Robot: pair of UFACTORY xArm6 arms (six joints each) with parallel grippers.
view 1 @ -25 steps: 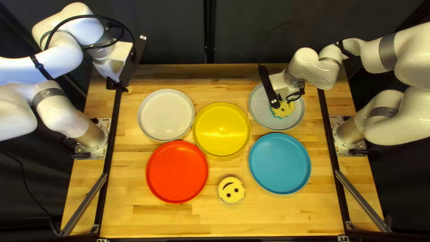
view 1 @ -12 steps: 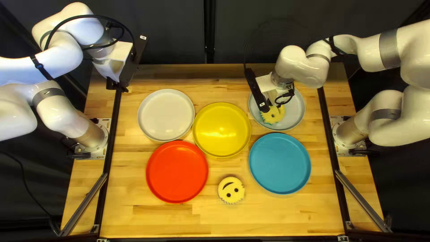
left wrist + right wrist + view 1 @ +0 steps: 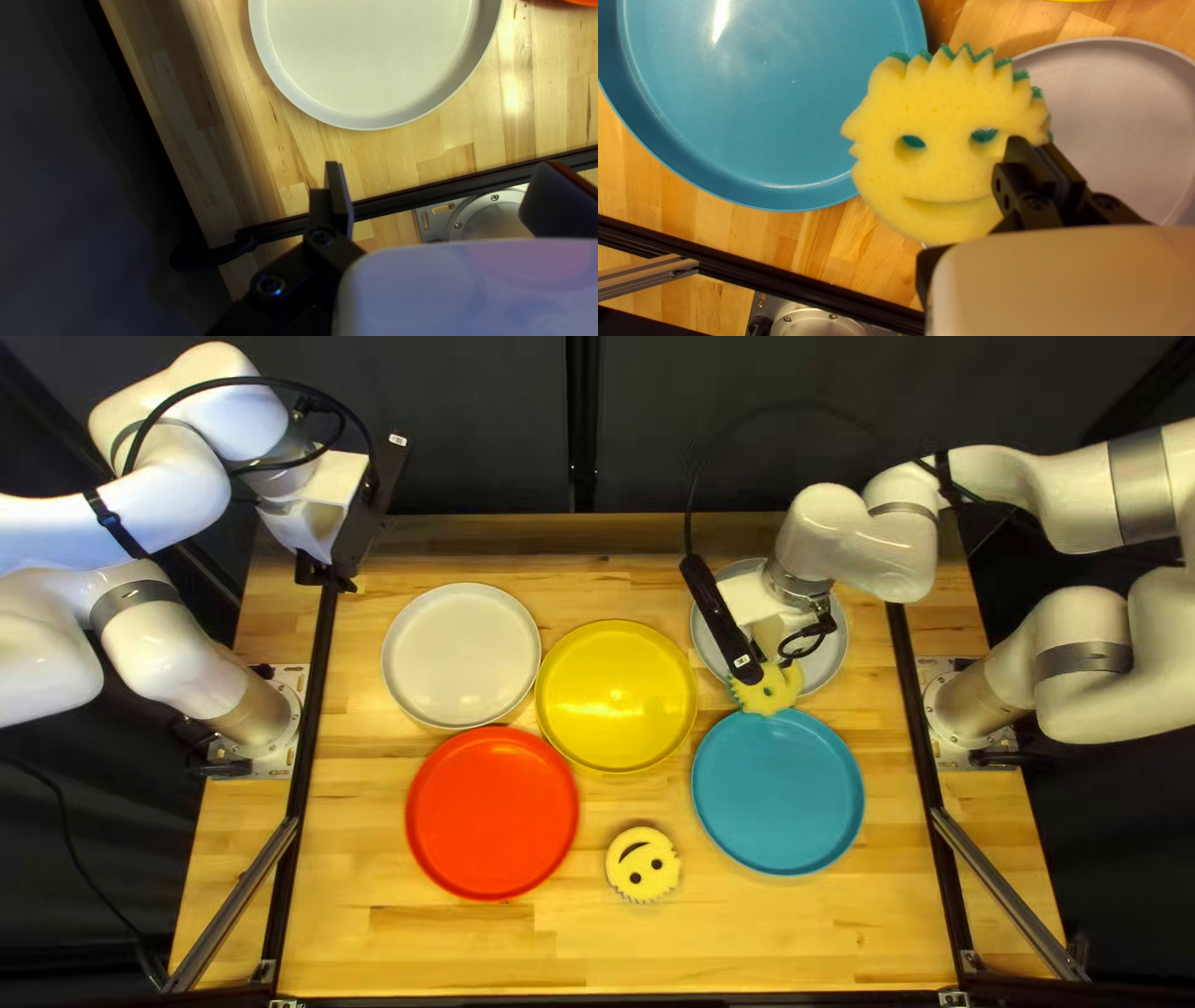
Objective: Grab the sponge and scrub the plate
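I'm holding a round yellow sponge [image 3: 946, 174], green-backed and spiky-edged; two eye holes and a slit smile are showing on its yellow face. It's overlapping the near rim of the pale gray plate [image 3: 1114, 112] in the top left view. That plate is lying flat, partly hidden.

Middle plate [image 3: 616, 697] between two left plates [image 3: 461, 656] and two right plates [image 3: 778, 793], a sponge [image 3: 642, 864] on the table [image 3: 772, 946] before it

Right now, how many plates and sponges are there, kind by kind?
Plates: 5 (red plate, yellow plate, blue plate, white plate, grey plate)
Sponges: 2 (held sponge in the right claw, loose sponge on the table)
Total: 7
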